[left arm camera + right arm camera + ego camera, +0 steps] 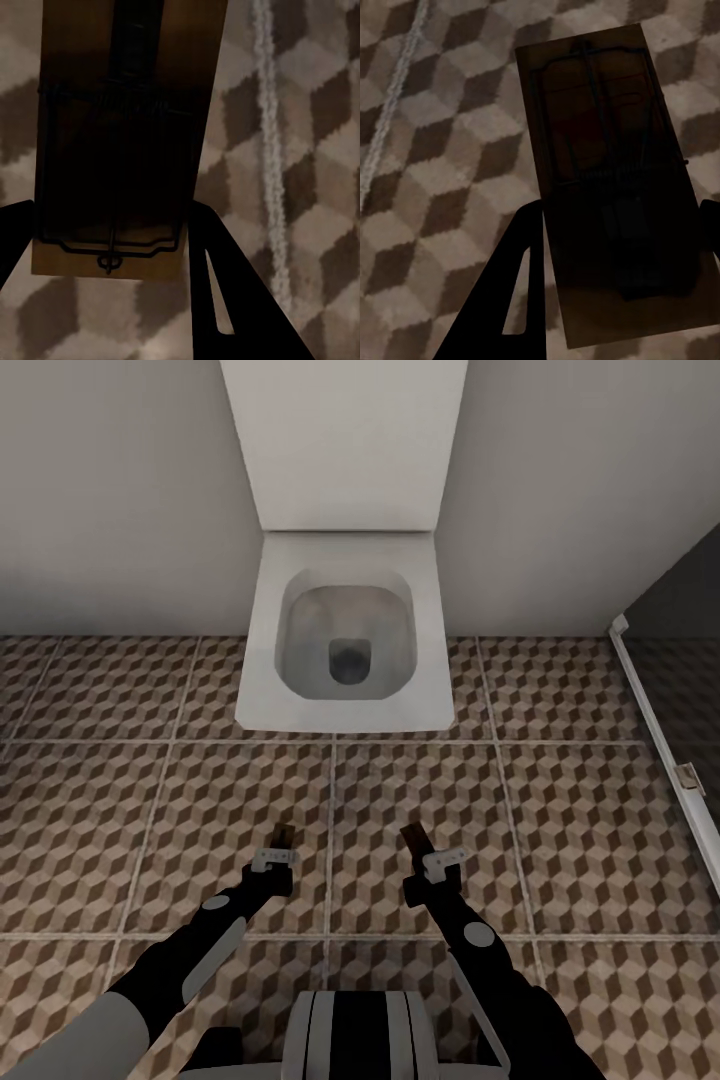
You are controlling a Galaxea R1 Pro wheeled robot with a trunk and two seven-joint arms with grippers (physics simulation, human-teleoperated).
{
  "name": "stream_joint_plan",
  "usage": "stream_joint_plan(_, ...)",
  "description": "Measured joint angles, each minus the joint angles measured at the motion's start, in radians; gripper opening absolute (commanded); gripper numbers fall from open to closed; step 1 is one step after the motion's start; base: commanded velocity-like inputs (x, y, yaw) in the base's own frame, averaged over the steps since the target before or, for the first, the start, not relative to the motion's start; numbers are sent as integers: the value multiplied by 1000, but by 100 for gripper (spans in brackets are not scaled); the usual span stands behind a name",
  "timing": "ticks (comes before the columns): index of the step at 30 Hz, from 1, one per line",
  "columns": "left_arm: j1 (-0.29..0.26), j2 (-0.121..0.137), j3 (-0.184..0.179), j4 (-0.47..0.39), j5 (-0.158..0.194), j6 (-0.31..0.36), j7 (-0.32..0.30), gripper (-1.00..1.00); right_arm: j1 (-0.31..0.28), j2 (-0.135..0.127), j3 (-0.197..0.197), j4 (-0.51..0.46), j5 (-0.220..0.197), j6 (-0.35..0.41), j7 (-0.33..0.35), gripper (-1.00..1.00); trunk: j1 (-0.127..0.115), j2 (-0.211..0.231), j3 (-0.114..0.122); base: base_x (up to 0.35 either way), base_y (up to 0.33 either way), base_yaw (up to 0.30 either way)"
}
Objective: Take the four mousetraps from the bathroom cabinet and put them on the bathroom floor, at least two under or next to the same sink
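both arms hung over the bathroom floor (90, 810) in front of the toilet (345, 630), left gripper (280, 850) clamped on one mousetrap (120, 135), right gripper (425, 855) clamped on another mousetrap (615, 180). judged best: carry both level, turn from the toilet toward the sink, lower flat before letting go.
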Motion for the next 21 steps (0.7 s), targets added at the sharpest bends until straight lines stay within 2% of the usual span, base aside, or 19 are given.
stream_joint_plan(2,0,0,0,0,0,0,0,-100,0,0,1,0,0,0,0,-100,0,0,0,0,0,0)
stream_joint_plan(11,0,0,-1,-1,0,0,0,-100,0,0,3,0,0,0,0,-100,34,-63,-38,0,0,0)
stream_joint_plan(21,0,0,-1,-3,0,0,0,-100,0,0,3,0,0,0,0,-100,39,-65,-92,0,0,0)
